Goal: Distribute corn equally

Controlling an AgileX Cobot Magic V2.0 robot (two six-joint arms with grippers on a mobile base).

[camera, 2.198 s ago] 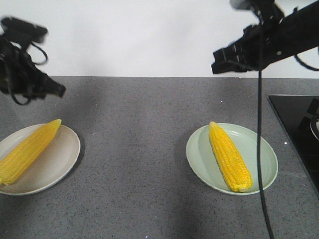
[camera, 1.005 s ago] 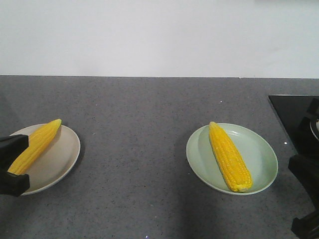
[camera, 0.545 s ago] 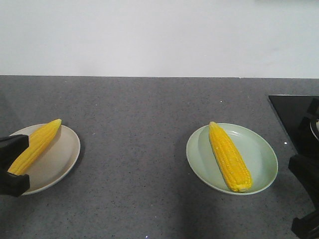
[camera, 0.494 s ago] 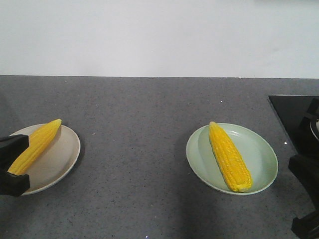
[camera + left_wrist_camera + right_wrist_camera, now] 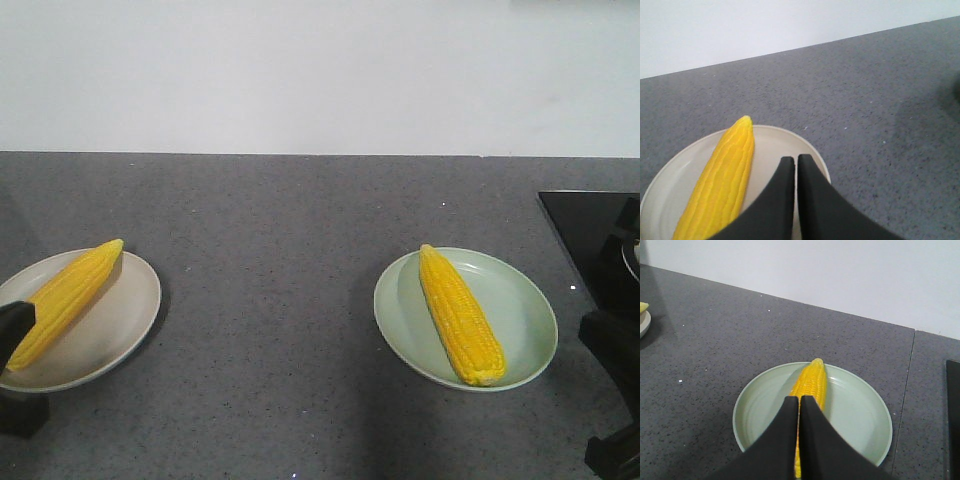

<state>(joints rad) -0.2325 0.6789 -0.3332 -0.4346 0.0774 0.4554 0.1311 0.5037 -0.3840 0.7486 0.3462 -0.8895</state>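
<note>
Two cobs of corn lie one to a plate. The left corn (image 5: 65,300) rests slantwise on a cream plate (image 5: 125,315), and the right corn (image 5: 460,315) lies on a pale green plate (image 5: 525,310). In the left wrist view, my left gripper (image 5: 795,160) is shut and empty, hovering over the cream plate (image 5: 770,142) just right of the corn (image 5: 722,185). In the right wrist view, my right gripper (image 5: 799,399) is shut and empty, above the near half of the corn (image 5: 812,380) on the green plate (image 5: 855,412).
Both plates stand on a grey speckled counter (image 5: 280,250) backed by a white wall (image 5: 320,70). A black cooktop (image 5: 590,235) fills the counter's right end. Dark parts of my arms show at the lower left (image 5: 14,325) and lower right (image 5: 612,350) corners.
Both arms have drawn back over the counter toward its near edge. In the last half second the left arm moved further, uncovering more of the cream plate. The corn has not moved.
</note>
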